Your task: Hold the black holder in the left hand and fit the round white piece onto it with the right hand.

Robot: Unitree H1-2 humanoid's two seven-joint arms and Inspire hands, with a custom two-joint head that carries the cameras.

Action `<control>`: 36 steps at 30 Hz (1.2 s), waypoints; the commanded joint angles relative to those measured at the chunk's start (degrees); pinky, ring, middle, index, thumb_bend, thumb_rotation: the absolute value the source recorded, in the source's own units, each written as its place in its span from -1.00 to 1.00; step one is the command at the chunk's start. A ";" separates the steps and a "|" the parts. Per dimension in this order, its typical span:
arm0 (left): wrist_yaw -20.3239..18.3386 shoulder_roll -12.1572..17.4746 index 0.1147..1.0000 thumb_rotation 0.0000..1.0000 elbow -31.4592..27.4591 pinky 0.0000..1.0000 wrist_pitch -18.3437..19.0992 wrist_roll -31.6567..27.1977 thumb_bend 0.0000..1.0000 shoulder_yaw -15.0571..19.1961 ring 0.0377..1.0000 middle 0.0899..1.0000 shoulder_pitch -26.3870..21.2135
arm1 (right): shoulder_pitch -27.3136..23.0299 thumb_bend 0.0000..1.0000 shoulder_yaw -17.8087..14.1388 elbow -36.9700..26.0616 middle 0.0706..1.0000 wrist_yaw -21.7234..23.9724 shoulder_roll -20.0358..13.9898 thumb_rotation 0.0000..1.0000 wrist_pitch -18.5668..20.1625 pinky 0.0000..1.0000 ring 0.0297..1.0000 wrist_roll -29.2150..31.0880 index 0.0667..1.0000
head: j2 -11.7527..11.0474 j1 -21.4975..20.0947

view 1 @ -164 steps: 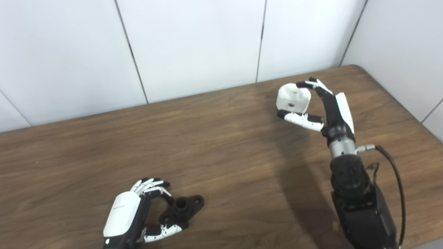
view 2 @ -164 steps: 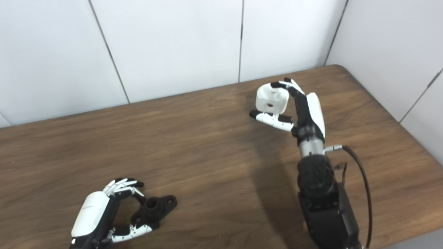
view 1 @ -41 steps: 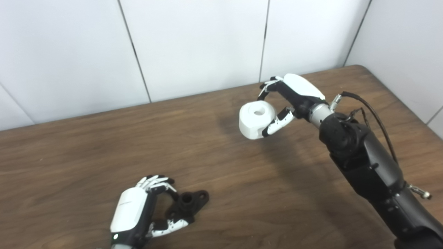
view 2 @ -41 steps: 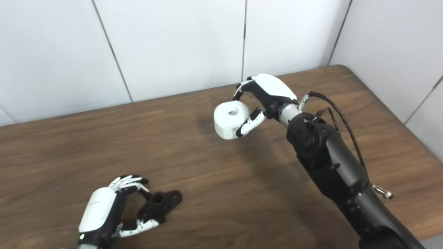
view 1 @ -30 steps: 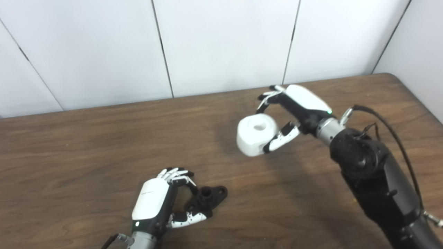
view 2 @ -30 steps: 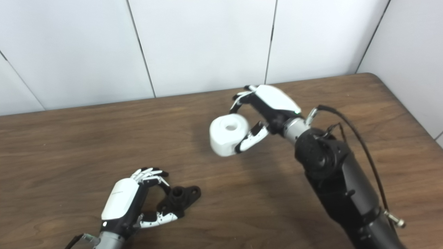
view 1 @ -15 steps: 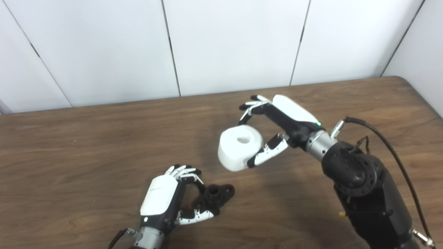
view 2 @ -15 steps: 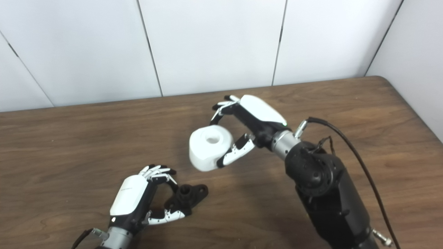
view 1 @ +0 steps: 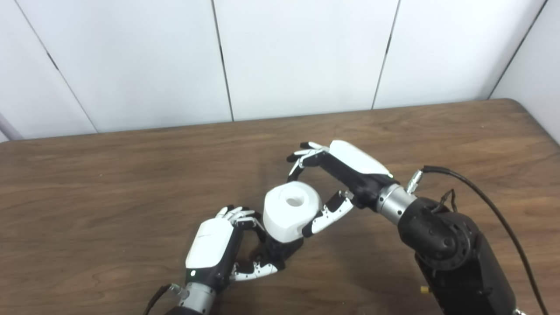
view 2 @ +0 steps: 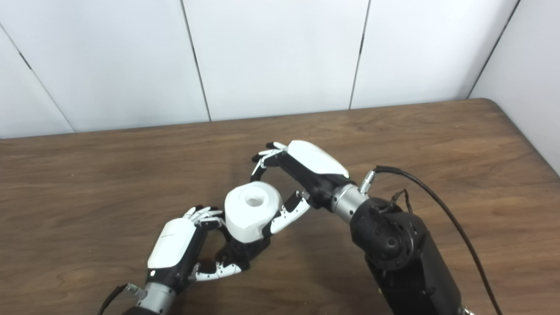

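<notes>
The round white piece [view 1: 291,210] has a hole in its top face. My right hand [view 1: 341,175] is shut on it, fingers on its far side and thumb on its near side. It hangs directly over the black holder [view 1: 280,251], which rests on the wooden table [view 1: 109,183] and is mostly hidden beneath it. My left hand [view 1: 214,249] is shut on the holder from the left, thumb under its near edge. I cannot tell whether the white piece touches the holder. In the right eye view the piece [view 2: 251,211] covers the holder [view 2: 243,253] in the same way.
White wall panels [view 1: 302,52] stand behind the table's far edge. My right forearm [view 1: 446,245] and its black cable [view 1: 494,210] cross the right part of the table. The table's rounded right corner [view 1: 529,109] is at the far right.
My right hand has carried the white piece down and to the left, from the table's far right side to just above the holder. The camera has shifted too. My left hand keeps its hold.
</notes>
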 commanded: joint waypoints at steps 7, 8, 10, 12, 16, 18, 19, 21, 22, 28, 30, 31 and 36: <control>-2.30 -0.59 -0.16 -0.90 -0.27 0.89 0.83 0.77 0.05 -1.29 0.71 0.52 -0.48 | -0.75 0.05 1.12 -1.38 0.67 -1.12 0.17 -0.72 -1.21 0.95 0.96 0.60 -0.11 | 0.53 0.45; -2.43 -0.62 -0.16 -0.90 -0.35 0.90 0.97 0.77 0.05 -1.31 0.71 0.52 -0.49 | -0.64 0.05 1.22 -1.35 0.67 -1.14 0.17 -0.72 -1.12 0.94 0.96 0.66 -0.11 | 0.61 0.46; -2.51 -0.68 -0.16 -0.90 -0.49 0.90 1.17 0.77 0.05 -1.36 0.71 0.53 -0.54 | -0.48 0.05 1.38 -1.35 0.67 -1.14 0.19 -0.72 -0.97 0.94 0.96 0.61 -0.11 | 0.68 0.47; -2.52 -0.75 -0.16 -0.90 -0.53 0.90 1.31 0.78 0.05 -1.42 0.71 0.53 -0.64 | -0.28 0.05 1.54 -1.22 0.67 -1.32 0.24 -0.72 -1.14 0.90 0.95 0.52 -0.11 | 0.72 0.53; -2.24 -0.61 -0.16 -0.90 -0.34 0.89 1.10 0.74 0.05 -1.57 0.70 0.52 -0.81 | 0.07 0.05 1.80 -1.04 0.68 -1.57 0.66 -0.72 -1.20 0.87 0.95 0.92 -0.11 | 0.66 0.58; -2.29 -0.53 -0.16 -0.90 -0.29 0.90 1.10 0.82 0.05 -1.68 0.71 0.53 -0.89 | 0.20 0.05 2.14 -0.89 0.69 -1.71 0.77 -0.72 -1.36 0.85 0.95 0.86 -0.11 | 0.55 0.52; -2.31 -0.52 -0.16 -0.90 -0.33 0.90 1.16 0.88 0.05 -1.71 0.71 0.53 -0.89 | 0.23 0.05 2.35 -0.79 0.69 -1.81 0.76 -0.72 -1.56 0.85 0.95 0.80 -0.11 | 0.54 0.54; -2.24 -0.55 -0.16 -0.90 -0.37 0.90 1.27 0.96 0.05 -1.77 0.71 0.53 -0.87 | 0.32 0.05 2.51 -0.64 0.69 -2.04 0.78 -0.72 -1.92 0.85 0.95 0.83 -0.11 | 0.60 0.63; -2.20 -0.54 -0.16 -0.90 -0.38 0.90 1.30 0.97 0.05 -1.79 0.71 0.53 -0.87 | 0.35 0.05 2.55 -0.53 0.69 -2.18 0.80 -0.72 -2.05 0.85 0.96 0.90 -0.11 | 0.60 0.63; -2.07 -0.57 -0.16 -0.90 -0.59 0.90 1.31 0.71 0.05 -1.84 0.70 0.52 -0.81 | 0.59 0.05 2.69 0.15 0.67 -2.97 0.73 -0.72 -2.55 0.88 0.96 0.72 -0.11 | 0.67 0.50; -2.11 -0.60 -0.16 -0.89 -0.68 0.90 1.34 0.65 0.05 -1.84 0.70 0.52 -0.78 | 0.64 0.05 2.69 0.15 0.67 -3.09 0.65 -0.72 -2.50 0.88 0.96 0.77 -0.11 | 0.67 0.50; -2.05 -0.60 -0.16 -0.89 -0.72 0.90 1.23 0.51 0.05 -1.83 0.70 0.52 -0.75 | 0.67 0.05 2.67 0.18 0.67 -3.20 0.59 -0.72 -2.51 0.88 0.96 0.80 -0.11 | 0.57 0.47; -2.32 -0.63 -0.16 -0.90 -0.98 0.90 1.42 0.56 0.05 -1.89 0.71 0.52 -0.66 | 0.75 0.05 2.65 0.64 0.67 -3.96 0.39 -0.72 -2.87 0.85 0.96 0.74 -0.11 | 0.57 0.38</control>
